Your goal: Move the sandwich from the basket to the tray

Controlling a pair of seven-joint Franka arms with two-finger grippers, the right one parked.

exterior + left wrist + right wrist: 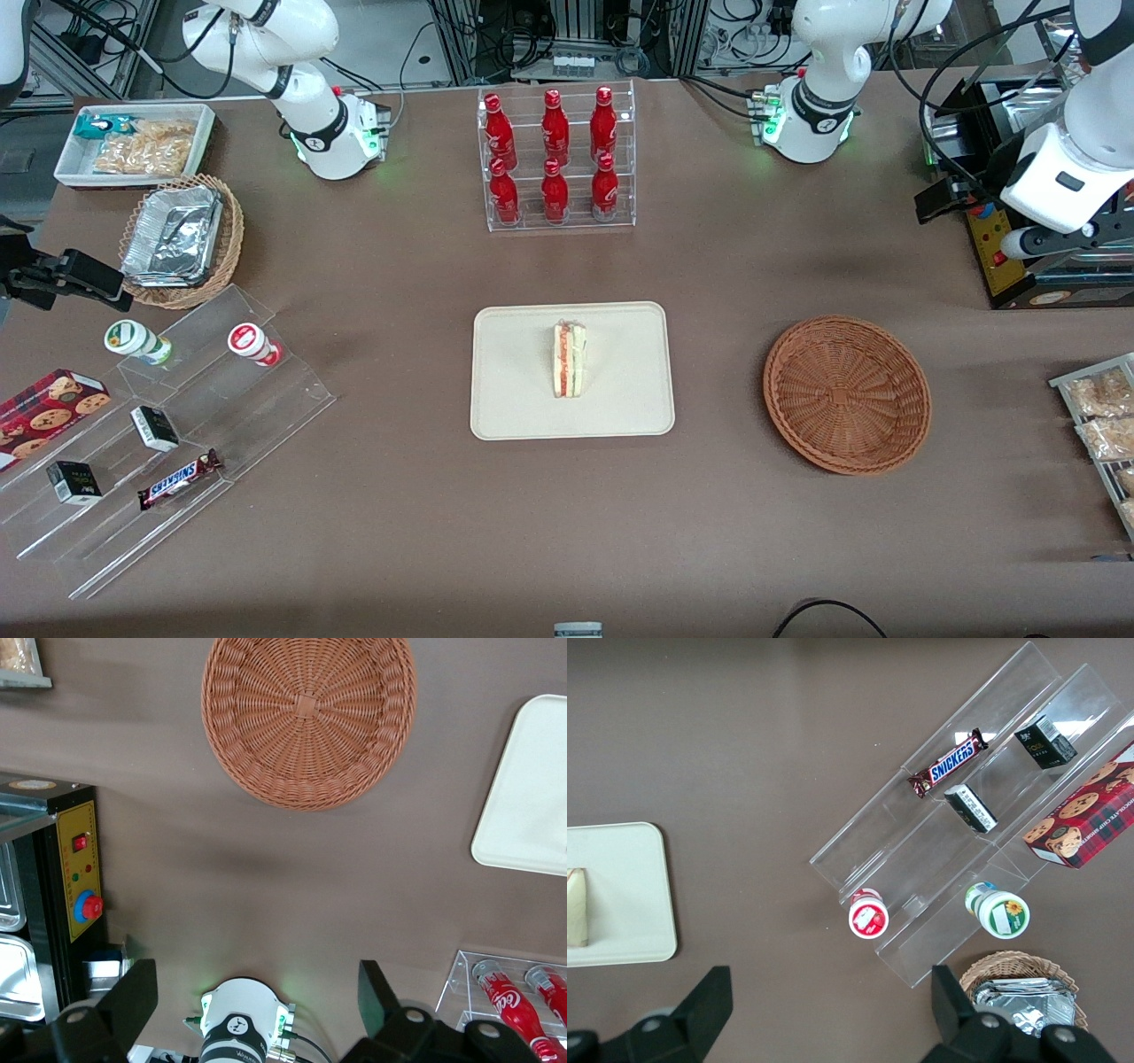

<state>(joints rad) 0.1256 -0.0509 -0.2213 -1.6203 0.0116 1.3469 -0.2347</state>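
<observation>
A: Where's the sandwich (570,359)?

B: On the tray (514,408), roughly mid-tray, standing on edge with the red and green filling stripes facing up. Nothing is touching it.

A: Basket (847,393)?

B: Sits on the brown table (726,514) beside the tray, toward the working arm's end. Only bare wicker shows inside it. It's well apart from the tray.

A: Gripper (257,988)?

B: High above the table, at the working arm's end, farther from the front camera than the basket. Fingers (133,992) are spread wide with nothing between them. The wrist view looks down on the basket and a corner of the tray.

A: Anything nearby?

B: Acrylic rack of red cola bottles (555,155), farther from the front camera than the tray. Black control box (75,873) with a red button is near the gripper.
</observation>
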